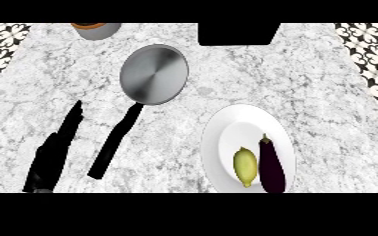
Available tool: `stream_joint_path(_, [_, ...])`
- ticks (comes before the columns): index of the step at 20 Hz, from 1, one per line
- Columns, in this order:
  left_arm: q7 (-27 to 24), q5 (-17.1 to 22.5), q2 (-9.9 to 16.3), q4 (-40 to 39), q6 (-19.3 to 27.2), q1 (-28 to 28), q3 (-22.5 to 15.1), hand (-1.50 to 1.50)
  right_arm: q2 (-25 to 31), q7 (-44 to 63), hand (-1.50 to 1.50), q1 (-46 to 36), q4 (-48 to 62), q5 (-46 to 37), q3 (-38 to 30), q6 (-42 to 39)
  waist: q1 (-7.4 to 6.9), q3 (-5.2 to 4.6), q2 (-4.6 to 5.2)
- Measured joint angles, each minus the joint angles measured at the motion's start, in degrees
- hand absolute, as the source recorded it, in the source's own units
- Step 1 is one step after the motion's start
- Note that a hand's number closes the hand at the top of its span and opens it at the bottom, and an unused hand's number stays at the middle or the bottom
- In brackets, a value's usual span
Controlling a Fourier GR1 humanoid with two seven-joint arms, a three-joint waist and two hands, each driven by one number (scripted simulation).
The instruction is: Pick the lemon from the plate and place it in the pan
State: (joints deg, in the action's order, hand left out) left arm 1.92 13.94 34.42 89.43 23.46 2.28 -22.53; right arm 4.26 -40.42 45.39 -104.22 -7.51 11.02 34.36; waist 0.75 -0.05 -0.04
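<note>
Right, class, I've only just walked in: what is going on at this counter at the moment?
Nothing is being handled yet. The lemon lies on the white plate beside an eggplant, at the right of the counter. The pan sits further back to the left, with nothing in it, its black handle pointing toward the robot. Only the left hand shows, open at the lower left, touching nothing. The right hand is out of view.

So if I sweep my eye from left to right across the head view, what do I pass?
Left hand → pan → plate → lemon → eggplant.
</note>
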Motion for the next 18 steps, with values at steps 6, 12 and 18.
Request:
stream_joint_path(6, [1.5,-1.5,-0.9,-0.5,-0.8,-1.7,0.0,0.0,1.8,14.6,-1.5,4.7,-9.7,-15.6,8.9,3.1,-0.86,-0.07,0.28])
stream_joint_path(12, [1.4,-1.8,-1.1,-0.6,-2.4,-1.6,1.5,0.0,1.6,32.9,-1.5,4.4,-16.2,-29.8,14.2,-0.5,-1.24,-0.07,0.31])
stream_joint_path(18, [1.8,-2.7,-2.0,-1.1,-3.1,-2.1,2.2,0.0,-1.4,50.4,-1.5,0.8,-20.2,-45.9,18.2,-8.8,-1.41,-0.09,0.37])
